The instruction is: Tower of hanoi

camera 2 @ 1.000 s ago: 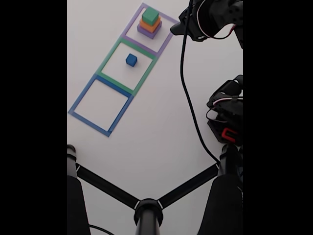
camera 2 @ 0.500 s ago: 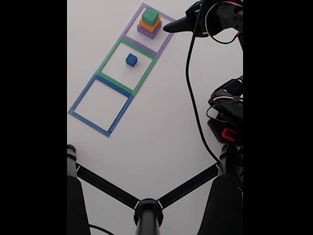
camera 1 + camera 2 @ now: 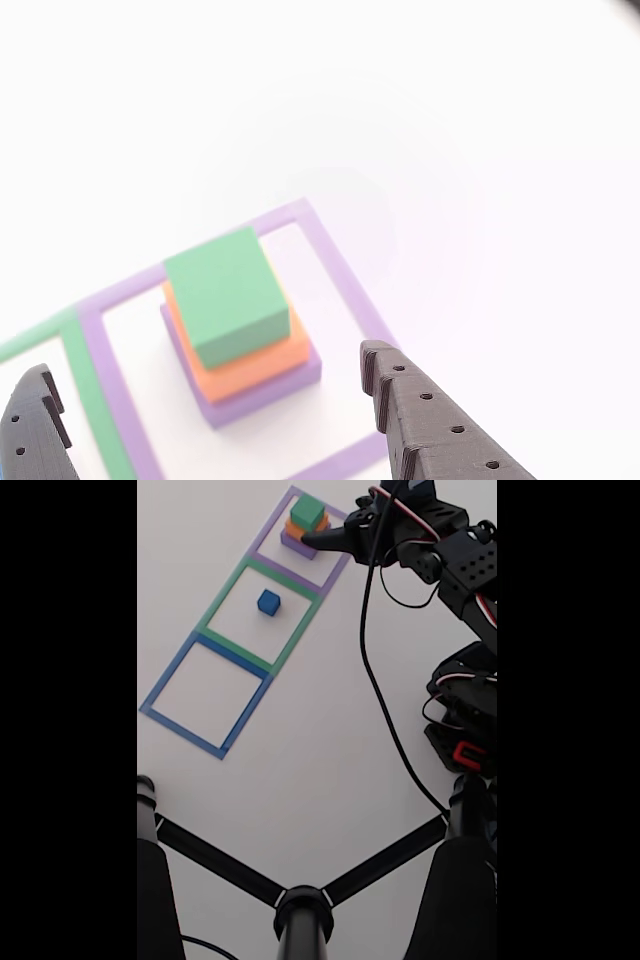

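Observation:
The tower of hanoi is split. A green cube point(image 3: 225, 295) sits on an orange block point(image 3: 255, 365), which sits on a flat purple block point(image 3: 265, 398), inside the purple taped square point(image 3: 338, 568). In the fixed view this stack point(image 3: 305, 522) is at the top. The small blue cube point(image 3: 268, 602) stands alone in the green taped square point(image 3: 215, 608). My gripper point(image 3: 308, 542) reaches in from the right, its tip right beside the stack's lower right side. In the other view my gripper point(image 3: 205, 365) is open, with dark fingers point(image 3: 430, 420) on either side below the stack and nothing held.
A blue taped square point(image 3: 160, 690) lies below the green one, with nothing in it. A black cable point(image 3: 385, 710) hangs down from the arm across the white table. The arm's base point(image 3: 465, 720) is at the right. Black stand legs point(image 3: 300, 900) cross the bottom.
The gripper has swung left and down from the top right toward the stack, ending beside it. No block has moved.

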